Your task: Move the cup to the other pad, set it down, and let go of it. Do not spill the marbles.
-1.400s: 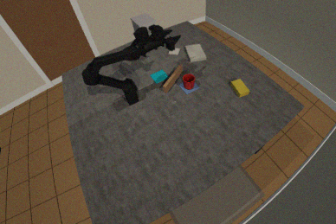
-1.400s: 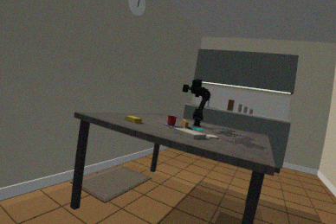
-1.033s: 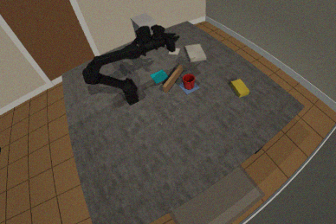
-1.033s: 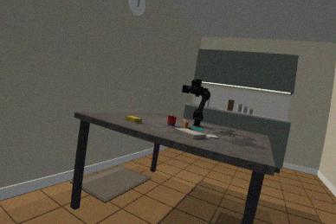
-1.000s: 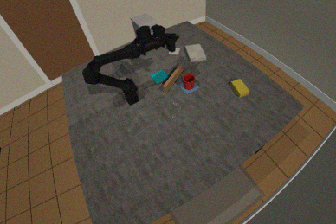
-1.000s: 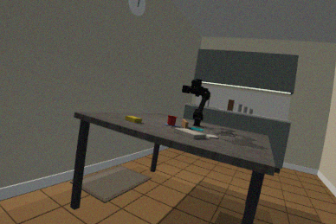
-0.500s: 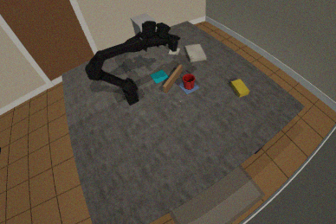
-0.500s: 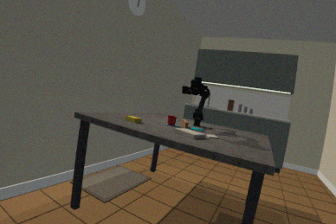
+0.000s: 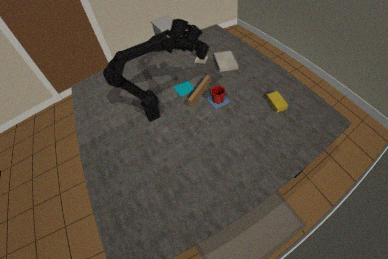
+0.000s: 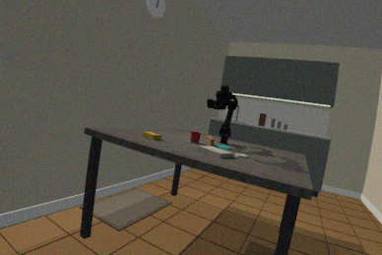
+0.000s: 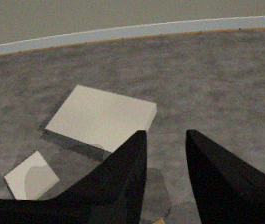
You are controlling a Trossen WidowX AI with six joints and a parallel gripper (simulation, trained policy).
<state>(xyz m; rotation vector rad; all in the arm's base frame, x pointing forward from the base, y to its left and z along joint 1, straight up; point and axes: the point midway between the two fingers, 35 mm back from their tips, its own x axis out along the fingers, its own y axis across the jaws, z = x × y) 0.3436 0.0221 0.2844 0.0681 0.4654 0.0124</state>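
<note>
Above the mottled grey tabletop (image 9: 200, 177) (image 10: 123, 139) (image 11: 208, 75), I had the gripper (image 9: 202, 51) (image 10: 211, 103) (image 11: 166, 139) narrowly parted, holding nothing. Inward from the top view's upper-right table edge, the glossy red cup (image 9: 218, 94) (image 10: 195, 137) stood upright on the flat blue pad (image 9: 218, 104) (image 10: 192, 143); its contents were too small to distinguish.

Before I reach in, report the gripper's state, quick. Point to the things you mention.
Gripper (image 9: 202, 56) (image 10: 209, 103) (image 11: 166, 139): fingers a little apart, partly open, nothing between them; the red cup (image 9: 218, 94) (image 10: 195, 137) stands away from it.
</note>
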